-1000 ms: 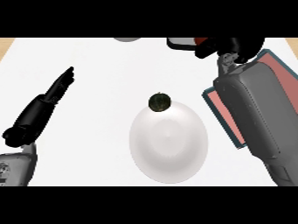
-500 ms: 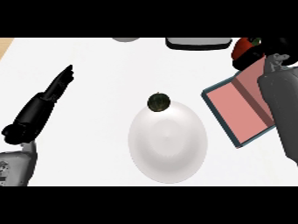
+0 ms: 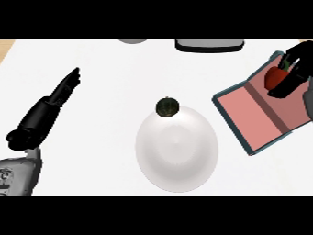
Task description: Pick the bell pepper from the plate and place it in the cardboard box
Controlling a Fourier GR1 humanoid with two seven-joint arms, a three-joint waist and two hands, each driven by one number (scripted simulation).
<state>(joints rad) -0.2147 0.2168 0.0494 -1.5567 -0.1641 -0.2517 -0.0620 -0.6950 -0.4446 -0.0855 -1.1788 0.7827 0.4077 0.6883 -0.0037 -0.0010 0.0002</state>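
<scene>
My right robot hand (image 3: pixel 295 69) has its fingers curled round the red bell pepper (image 3: pixel 276 77), held above the open cardboard box (image 3: pixel 267 114). I judge it best to lower the pepper well inside the box walls before uncurling. My left robot hand (image 3: pixel 65 87) rests straight-fingered over the tabletop (image 3: pixel 104 69), apart from the plate (image 3: pixel 177 151).

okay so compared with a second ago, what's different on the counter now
The right hand has swung from the view's top middle out to the right and now sits over the cardboard box, fingers curled round the red bell pepper. More of the box shows now that the forearm has cleared it. The left hand, the white plate and the dark round thing at the plate's far rim have not moved.
</scene>
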